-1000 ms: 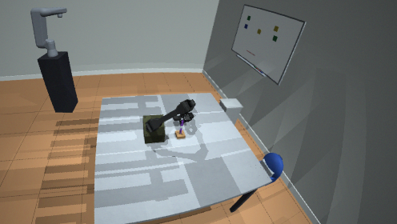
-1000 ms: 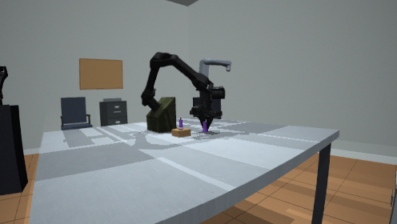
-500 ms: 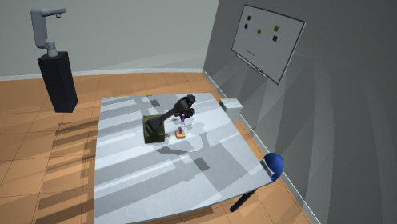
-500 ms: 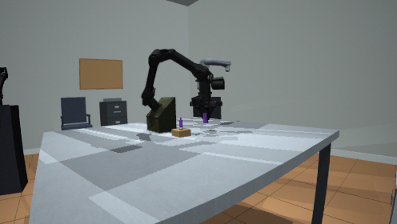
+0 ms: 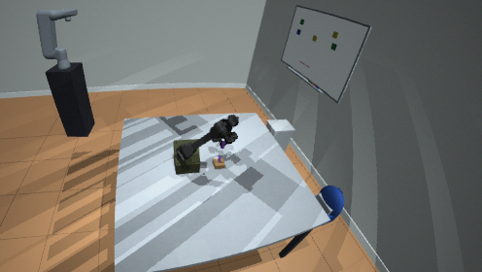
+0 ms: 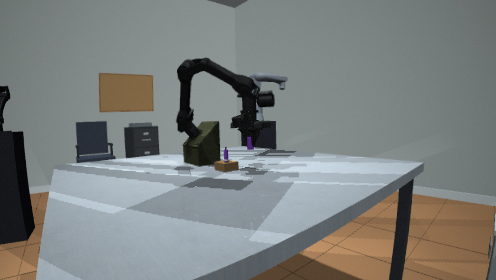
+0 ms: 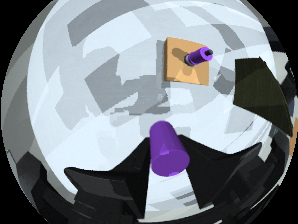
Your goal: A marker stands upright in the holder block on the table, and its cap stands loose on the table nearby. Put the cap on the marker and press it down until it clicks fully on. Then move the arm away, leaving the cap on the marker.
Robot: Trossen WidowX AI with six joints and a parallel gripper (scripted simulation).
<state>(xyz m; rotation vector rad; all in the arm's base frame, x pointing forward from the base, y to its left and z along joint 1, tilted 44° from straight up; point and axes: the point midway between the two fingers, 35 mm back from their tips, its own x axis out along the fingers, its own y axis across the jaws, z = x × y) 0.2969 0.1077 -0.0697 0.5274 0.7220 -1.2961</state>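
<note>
Exterior view is showing you the table first, then the arm reaching out from its olive base, with the gripper hanging above the surface and clamping the purple cap clear of the table. The holder block is sitting just beside the base, the marker standing upright in it, apart from the cap. You are carrying, so be keeping the cap vertical, open end down, and centring it over the marker tip using the wrist view before you are lowering; off-axis pressing is likely to tip the marker.
</note>
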